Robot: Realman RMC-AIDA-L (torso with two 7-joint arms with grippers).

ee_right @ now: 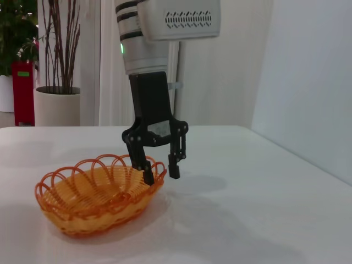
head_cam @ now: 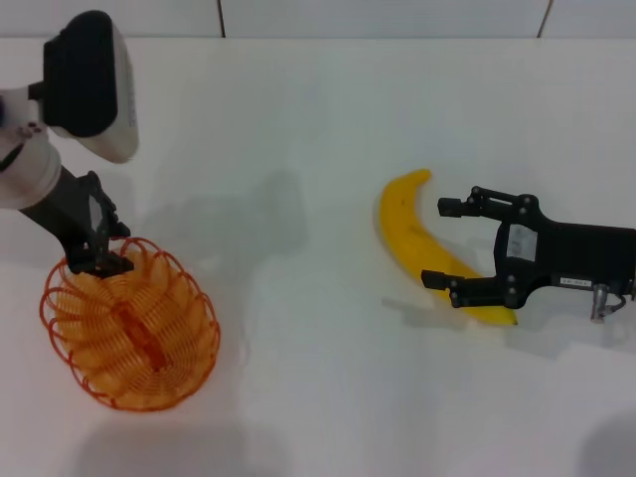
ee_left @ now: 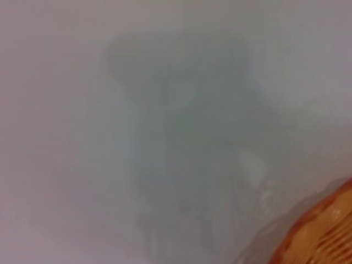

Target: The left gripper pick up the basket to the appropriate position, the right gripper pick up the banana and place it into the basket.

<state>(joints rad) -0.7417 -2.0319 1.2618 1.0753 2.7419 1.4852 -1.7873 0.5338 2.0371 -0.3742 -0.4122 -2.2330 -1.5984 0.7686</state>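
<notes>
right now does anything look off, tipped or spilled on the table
Nothing stands out. The basket sits upright and empty, the left gripper open astride its rim. The banana lies intact on the table, the open right gripper above its lower half.

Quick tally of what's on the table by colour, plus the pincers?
Orange looped-wire oval basket: 1
Bright yellow curved banana: 1
Black two-fingered pincers: 2, the left pincer open astride the basket's rim, the right pincer open above the banana
Total: 4

Orange looped-wire basket (head_cam: 131, 331), plain yellow banana (head_cam: 412, 234), black tools, white table (head_cam: 318, 119).
</notes>
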